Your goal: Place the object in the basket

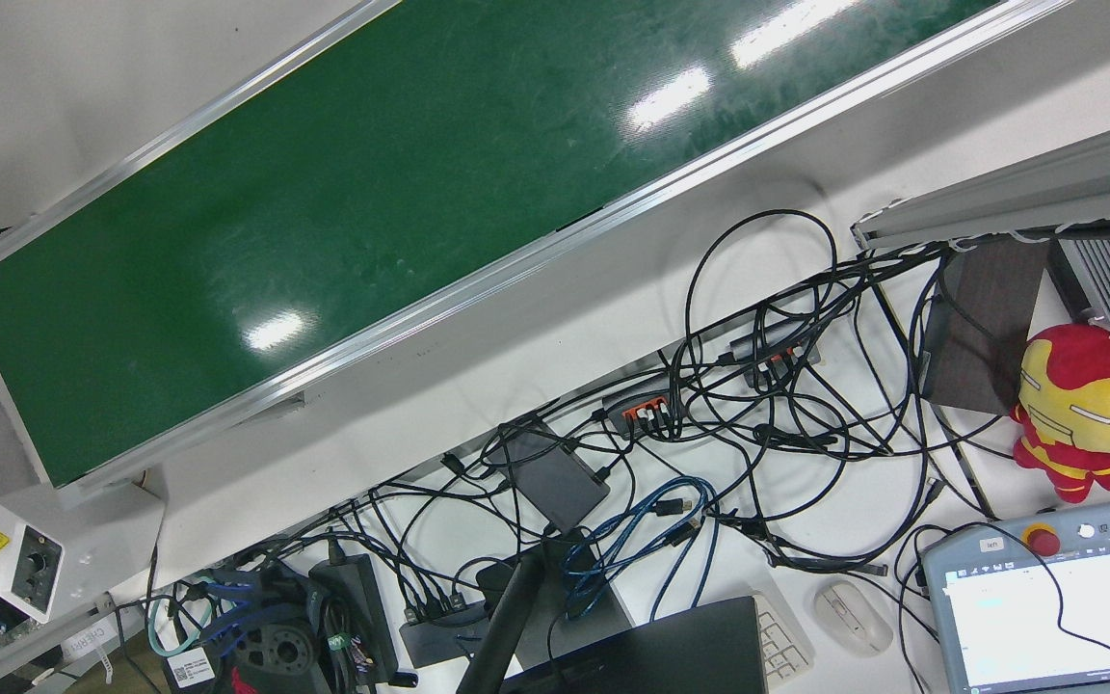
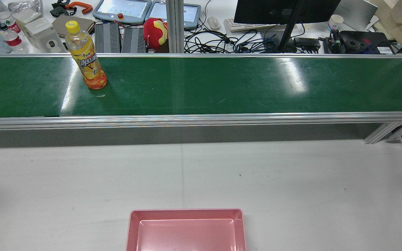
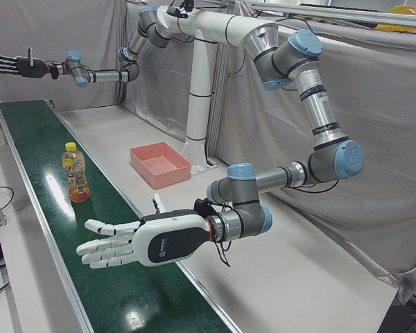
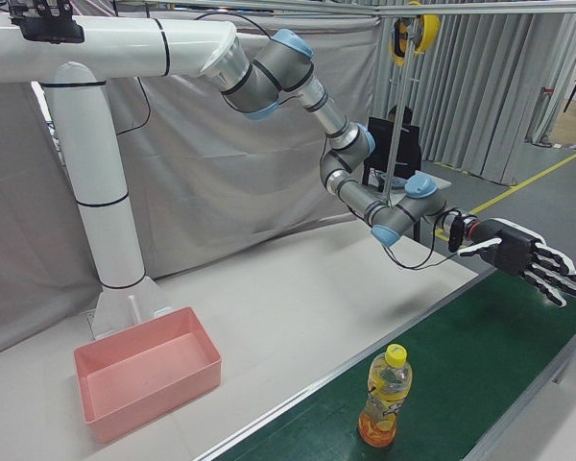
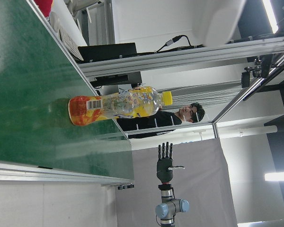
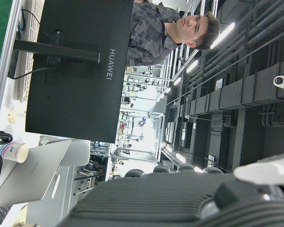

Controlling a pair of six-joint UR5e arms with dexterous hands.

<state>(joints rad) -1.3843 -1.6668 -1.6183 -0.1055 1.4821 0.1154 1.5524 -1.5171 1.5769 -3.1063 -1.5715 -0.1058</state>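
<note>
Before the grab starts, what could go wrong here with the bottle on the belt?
The tall bottle stands upright on the belt; a sideways nudge from the open left robot hand could topple it. The pink basket sits off the belt, so a loose hold might drop it short.

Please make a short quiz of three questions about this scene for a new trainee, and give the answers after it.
1. True or false: the bottle is inside the basket.
2. How does the bottle stand? A) upright on the belt; B) on its side on the floor; C) upside down on a keyboard.
3. Fill in: the left hand and the right hand both hold ____.

Key: 1 false, the basket has nothing in it; 2 A; 3 nothing, both hands are open with fingers spread above the belt.
</note>
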